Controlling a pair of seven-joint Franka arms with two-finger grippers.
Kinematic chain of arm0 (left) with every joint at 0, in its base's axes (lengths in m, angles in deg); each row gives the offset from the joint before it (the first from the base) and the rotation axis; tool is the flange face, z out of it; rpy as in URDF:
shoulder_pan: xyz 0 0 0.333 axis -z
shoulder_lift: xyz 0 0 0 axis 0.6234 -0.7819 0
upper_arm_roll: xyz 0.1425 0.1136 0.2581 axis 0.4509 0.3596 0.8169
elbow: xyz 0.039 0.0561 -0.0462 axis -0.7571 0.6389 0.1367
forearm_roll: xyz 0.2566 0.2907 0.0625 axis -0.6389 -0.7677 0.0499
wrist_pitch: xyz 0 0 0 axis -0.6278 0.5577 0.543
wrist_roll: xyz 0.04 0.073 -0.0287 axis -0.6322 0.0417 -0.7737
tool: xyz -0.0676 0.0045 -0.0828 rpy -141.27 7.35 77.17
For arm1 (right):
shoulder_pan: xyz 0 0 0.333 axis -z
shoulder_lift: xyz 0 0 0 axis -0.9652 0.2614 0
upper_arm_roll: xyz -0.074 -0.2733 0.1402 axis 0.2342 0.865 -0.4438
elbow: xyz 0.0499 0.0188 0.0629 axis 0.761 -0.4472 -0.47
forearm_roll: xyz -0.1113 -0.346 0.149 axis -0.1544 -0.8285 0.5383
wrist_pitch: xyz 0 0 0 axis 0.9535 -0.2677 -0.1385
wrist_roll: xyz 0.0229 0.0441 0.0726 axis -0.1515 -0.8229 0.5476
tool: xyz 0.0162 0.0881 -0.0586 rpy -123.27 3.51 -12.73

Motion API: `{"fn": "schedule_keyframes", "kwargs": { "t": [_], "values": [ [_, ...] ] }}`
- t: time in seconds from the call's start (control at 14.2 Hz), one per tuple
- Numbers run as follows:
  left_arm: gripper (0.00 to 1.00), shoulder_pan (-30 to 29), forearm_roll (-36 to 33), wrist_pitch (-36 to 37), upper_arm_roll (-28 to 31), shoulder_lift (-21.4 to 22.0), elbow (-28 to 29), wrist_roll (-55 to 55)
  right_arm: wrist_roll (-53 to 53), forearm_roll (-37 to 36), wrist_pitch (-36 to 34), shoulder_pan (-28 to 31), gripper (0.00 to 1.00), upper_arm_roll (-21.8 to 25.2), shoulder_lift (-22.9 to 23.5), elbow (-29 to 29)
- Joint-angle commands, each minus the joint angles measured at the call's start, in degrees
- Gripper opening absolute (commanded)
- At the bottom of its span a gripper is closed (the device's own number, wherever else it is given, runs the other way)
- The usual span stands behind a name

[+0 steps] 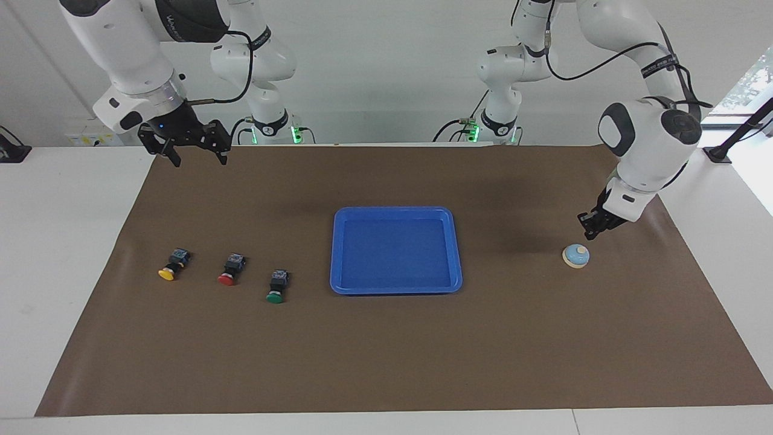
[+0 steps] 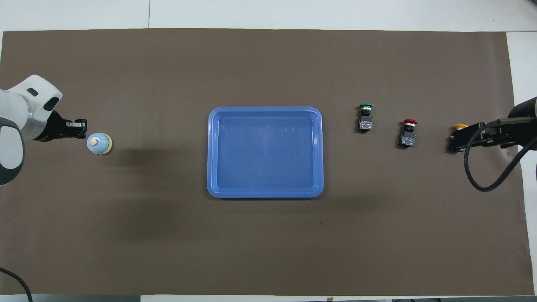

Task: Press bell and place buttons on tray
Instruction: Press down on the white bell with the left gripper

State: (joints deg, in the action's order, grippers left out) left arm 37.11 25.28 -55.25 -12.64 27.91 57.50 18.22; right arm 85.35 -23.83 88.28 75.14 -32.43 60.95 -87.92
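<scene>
Bell (image 1: 576, 255): light-blue dome, cream base and knob | left gripper (image 1: 589, 230): fingertips together, empty, above it | right gripper (image 1: 193, 154): jaws spread, empty | yellow button (image 2: 460, 127): partly hidden overhead

Blue tray (image 1: 397, 286) mid-mat, nothing in it. Yellow button (image 1: 169, 268), red button (image 1: 230, 271), green button (image 1: 276, 288) in a row toward right arm's end. Bell (image 1: 576, 255) upright toward left arm's end.

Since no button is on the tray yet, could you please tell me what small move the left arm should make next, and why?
Probably a short drop onto the knob of the small light-blue desk bell. The left gripper is shut and hangs just above it, not yet touching. The flat blue plastic tray holds nothing, and the right gripper waits open, so pressing the bell seems first.
</scene>
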Motion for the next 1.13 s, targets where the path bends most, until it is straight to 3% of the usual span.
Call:
{"fn": "schedule_keyframes", "kwargs": {
  "t": [0.0,0.56,0.85,0.92,0.99,1.06],
  "values": [
    [0.00,-1.44,-0.21,-3.85,-0.37,0.99,3.59,0.17,0.46,0.45,-0.19,0.77,1.00,-0.35,-1.07,-0.92],
    [0.00,-1.53,-0.21,-8.25,-0.28,-4.90,4.12,0.17,0.46,0.45,-0.10,0.68,1.00,-0.35,-1.07,-0.92],
    [0.00,-0.91,-0.21,9.99,-0.37,-2.45,-7.90,0.17,0.46,0.45,-0.19,0.68,1.00,-0.35,-1.07,-0.92],
    [0.10,-0.65,-0.29,14.73,-0.37,-1.83,-10.71,0.17,0.46,0.45,-0.19,0.77,1.00,-0.35,-1.07,-0.92],
    [0.38,-0.39,-0.30,18.26,-0.63,-1.04,-12.91,0.17,0.46,0.45,-0.19,0.68,1.00,-0.35,-1.07,-0.92],
    [0.83,0.13,-0.30,20.47,-0.72,0.36,-13.54,0.17,0.46,0.45,-0.19,0.68,1.00,-0.35,-1.07,-0.92]
  ]
}}
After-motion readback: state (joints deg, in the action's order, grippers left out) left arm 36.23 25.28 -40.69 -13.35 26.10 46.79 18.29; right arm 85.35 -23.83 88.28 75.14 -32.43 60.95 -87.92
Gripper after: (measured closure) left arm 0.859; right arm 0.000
